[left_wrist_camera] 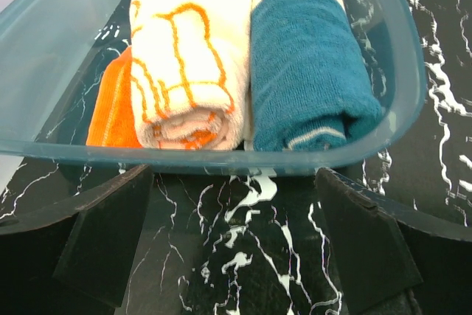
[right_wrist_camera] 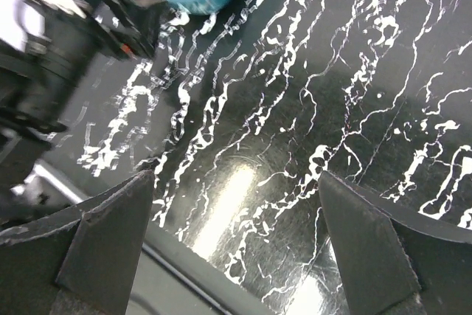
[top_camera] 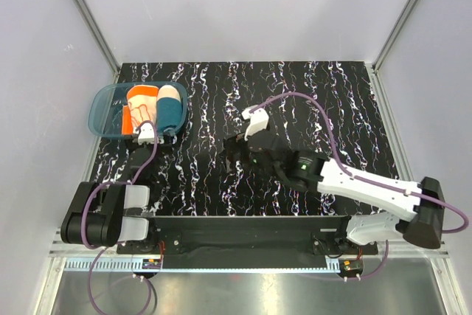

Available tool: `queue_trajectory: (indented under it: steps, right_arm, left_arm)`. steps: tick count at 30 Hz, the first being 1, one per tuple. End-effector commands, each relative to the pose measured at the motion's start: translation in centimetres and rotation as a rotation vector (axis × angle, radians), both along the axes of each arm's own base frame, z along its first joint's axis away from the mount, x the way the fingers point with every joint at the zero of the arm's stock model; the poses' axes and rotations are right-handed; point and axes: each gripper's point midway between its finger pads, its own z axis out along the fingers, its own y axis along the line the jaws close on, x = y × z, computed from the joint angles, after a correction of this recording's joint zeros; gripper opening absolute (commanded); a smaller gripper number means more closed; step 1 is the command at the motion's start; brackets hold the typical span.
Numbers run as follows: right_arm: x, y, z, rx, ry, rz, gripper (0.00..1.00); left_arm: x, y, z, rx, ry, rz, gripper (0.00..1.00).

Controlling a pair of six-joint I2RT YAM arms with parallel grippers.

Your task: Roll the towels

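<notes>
Two fluffy terry rolls lie side by side in the translucent blue plastic tray (left_wrist_camera: 51,57), upper left of the overhead view. The orange towel (left_wrist_camera: 184,71) is on the left and the teal towel (left_wrist_camera: 306,71) touches it on the right. The left wrist view catches their spiral ends and a flat orange flap at the roll's left, which the overhead view also shows. The left end effector (left_wrist_camera: 234,178) gapes wide just short of the tray rim, holding nothing. The right end effector (right_wrist_camera: 236,178), mid-frame overhead, is spread wide and empty over the glossy black, white-veined table (right_wrist_camera: 332,71).
</notes>
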Motion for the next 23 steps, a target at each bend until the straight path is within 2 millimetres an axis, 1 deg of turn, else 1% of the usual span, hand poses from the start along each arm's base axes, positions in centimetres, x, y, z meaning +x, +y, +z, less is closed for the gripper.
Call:
queue_trajectory:
  steps: [1, 2, 3, 4, 5, 6, 7, 8, 9, 10, 11, 12, 13, 14, 19, 20, 22, 23]
  right_arm:
    - [1.5, 2.2, 2.6, 0.075, -0.055, -0.029, 1.0]
    - [1.7, 2.8, 1.8, 0.056, -0.044, -0.024, 1.0]
    - [1.9, 3.3, 1.8, 0.054, -0.046, -0.018, 1.0]
    - [1.9, 4.0, 2.3, 0.064, -0.05, -0.004, 1.0]
    - [2.1, 4.7, 1.3, 0.037, -0.043, 0.011, 1.0]
    - [2.1, 5.2, 1.1, 0.028, -0.045, 0.027, 1.0]
    - [1.9, 6.0, 1.5, 0.031, -0.047, 0.062, 1.0]
    - [2.2, 6.8, 1.0, 0.036, -0.047, 0.068, 1.0]
    - [2.3, 7.3, 1.0, 0.05, -0.044, 0.072, 1.0]
    - [2.2, 7.9, 0.4, 0.052, -0.031, 0.089, 1.0]
    - [2.2, 8.5, 0.6, 0.07, -0.036, 0.1, 1.0]
    - [2.3, 8.9, 0.6, 0.079, -0.033, 0.104, 1.0]
    - [2.4, 9.3, 0.2, 0.083, -0.019, 0.098, 1.0]
    - [2.5, 9.6, 0.4, 0.095, -0.02, 0.096, 1.0]
    - [2.7, 10.3, 0.3, 0.124, -0.02, 0.098, 1.0]
    - [2.6, 10.9, 1.7, 0.177, -0.055, 0.12, 1.0]
    - [2.7, 10.9, 1.6, 0.168, -0.067, 0.123, 1.0]
    - [2.9, 10.8, 2.1, 0.154, -0.074, 0.114, 1.0]
  left_arm:
    - [1.5, 0.0, 3.0, -0.049, -0.102, -0.003, 0.99]
    - [1.5, 0.0, 2.8, -0.05, -0.097, -0.001, 0.99]
    - [1.5, 0.0, 2.8, -0.05, -0.094, -0.002, 0.99]
    - [1.5, 0.0, 2.9, -0.05, -0.1, -0.003, 0.99]
    - [1.6, 0.0, 2.9, -0.052, -0.1, -0.003, 0.99]
    - [1.5, 0.0, 2.9, -0.052, -0.097, -0.002, 0.99]
    - [1.6, 0.0, 2.9, -0.05, -0.098, -0.004, 0.99]
    - [1.5, 0.0, 2.9, -0.052, -0.097, -0.004, 0.99]
    - [1.6, 0.0, 2.9, -0.053, -0.097, -0.004, 0.99]
    - [1.6, 0.0, 2.9, -0.052, -0.097, -0.005, 0.99]
    - [1.6, 0.0, 2.9, -0.052, -0.097, -0.006, 0.99]
    - [1.6, 0.0, 2.9, -0.052, -0.098, -0.004, 0.99]
    - [1.6, 0.0, 2.9, -0.052, -0.097, -0.005, 0.99]
    - [1.6, 0.0, 2.8, -0.052, -0.094, -0.005, 0.99]
    - [1.6, 0.0, 2.9, -0.052, -0.097, -0.007, 0.99]
    - [1.6, 0.0, 2.9, -0.052, -0.095, -0.007, 0.99]
    - [1.6, 0.0, 2.9, -0.054, -0.097, -0.007, 0.99]
    - [1.6, 0.0, 2.9, -0.054, -0.097, -0.007, 0.99]
